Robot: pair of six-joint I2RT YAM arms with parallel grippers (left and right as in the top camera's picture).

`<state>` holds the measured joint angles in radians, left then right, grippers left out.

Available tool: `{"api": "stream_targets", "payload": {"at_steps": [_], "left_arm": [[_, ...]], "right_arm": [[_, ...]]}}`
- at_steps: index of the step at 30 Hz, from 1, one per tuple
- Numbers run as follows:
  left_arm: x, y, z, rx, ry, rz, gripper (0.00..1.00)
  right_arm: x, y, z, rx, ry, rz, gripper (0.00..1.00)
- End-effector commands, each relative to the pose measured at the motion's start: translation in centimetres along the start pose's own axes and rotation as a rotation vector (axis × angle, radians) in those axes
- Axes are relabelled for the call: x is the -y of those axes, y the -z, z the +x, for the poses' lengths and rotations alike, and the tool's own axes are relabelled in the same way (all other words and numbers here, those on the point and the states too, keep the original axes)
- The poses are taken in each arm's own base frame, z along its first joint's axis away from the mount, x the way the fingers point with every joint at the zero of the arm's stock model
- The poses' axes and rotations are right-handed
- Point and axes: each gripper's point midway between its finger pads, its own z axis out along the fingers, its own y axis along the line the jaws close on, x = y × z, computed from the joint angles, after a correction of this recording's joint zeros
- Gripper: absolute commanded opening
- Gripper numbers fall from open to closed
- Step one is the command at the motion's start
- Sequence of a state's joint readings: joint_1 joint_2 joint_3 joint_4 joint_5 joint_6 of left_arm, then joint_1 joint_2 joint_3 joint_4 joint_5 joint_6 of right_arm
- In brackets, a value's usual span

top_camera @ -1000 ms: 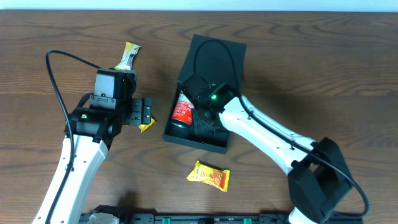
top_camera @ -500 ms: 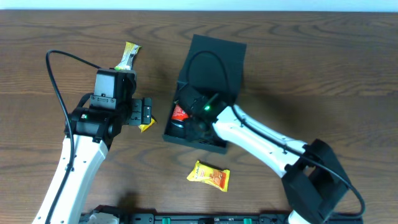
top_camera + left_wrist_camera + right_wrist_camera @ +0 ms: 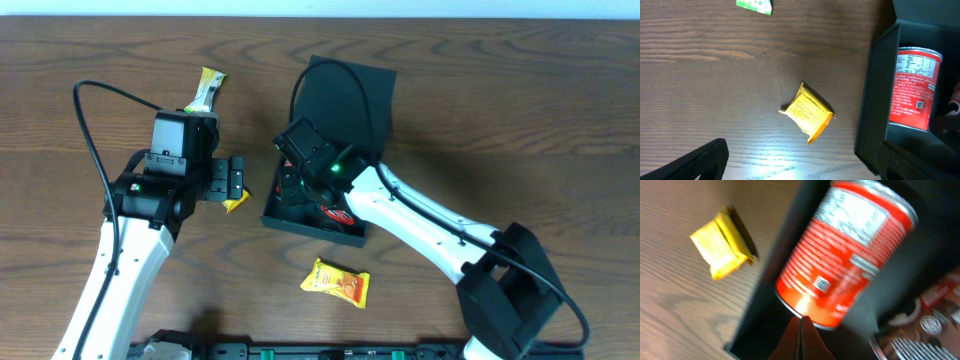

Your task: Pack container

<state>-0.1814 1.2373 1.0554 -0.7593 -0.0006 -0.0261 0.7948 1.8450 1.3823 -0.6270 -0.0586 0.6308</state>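
**Right arm reaches into the open container, left arm waits beside it**

The right arm (image 3: 420, 215) comes from the near right corner and stretches in a diagonal toward the middle of the table (image 3: 520, 120). Its wrist is bent down over the container (image 3: 315, 228). The right gripper (image 3: 801, 332) is inside the box with its fingers pressed together into one narrow tip, holding nothing. In the right wrist view this tip points at the lower rim of a red can (image 3: 845, 255) that lies on its side along the left wall. I cannot tell if the tip touches the can.

The left arm (image 3: 125, 260) rises from the near left edge. The left gripper (image 3: 238, 179) points toward the container and its fingers stand wide apart, with nothing between them. A small yellow packet (image 3: 807, 112) lies on the wood just beside this gripper, between it and the box wall.

The container is dark teal-green and stands near the table centre, a little turned. Its flap lid (image 3: 350, 95) is open on the far side.

The table is dark brown wood with clear grain. An orange packet (image 3: 337, 283) lies near the front edge, and a snack bar (image 3: 208, 90) lies far left. A pale strip runs behind the far edge.
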Motion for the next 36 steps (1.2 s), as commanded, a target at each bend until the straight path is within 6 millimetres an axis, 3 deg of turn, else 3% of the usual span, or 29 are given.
{"api": "stream_targets", "payload": {"at_steps": [1, 7, 12, 19, 28, 36], "left_arm": [[-0.1, 0.2, -0.4, 0.009, 0.002, -0.007, 0.95], [-0.1, 0.2, -0.5, 0.013, 0.002, -0.007, 0.95], [0.0, 0.2, -0.6, 0.016, 0.002, -0.007, 0.96], [0.0, 0.2, -0.6, 0.016, 0.002, -0.007, 0.95], [0.0, 0.2, -0.6, 0.016, 0.002, -0.007, 0.95], [0.0, 0.2, -0.6, 0.017, 0.003, -0.007, 0.96]], "right_arm": [[-0.2, -0.7, -0.8, 0.019, 0.013, -0.001, 0.02], [0.3, -3.3, -0.4, -0.004, 0.004, 0.017, 0.01], [0.6, -4.2, 0.0, -0.018, -0.004, 0.026, 0.01], [1.3, -4.3, -0.1, -0.008, -0.001, 0.062, 0.02], [0.4, -4.3, -1.3, 0.041, -0.04, 0.025, 0.02], [1.3, -4.4, -1.2, 0.043, -0.022, 0.071, 0.02]]}}
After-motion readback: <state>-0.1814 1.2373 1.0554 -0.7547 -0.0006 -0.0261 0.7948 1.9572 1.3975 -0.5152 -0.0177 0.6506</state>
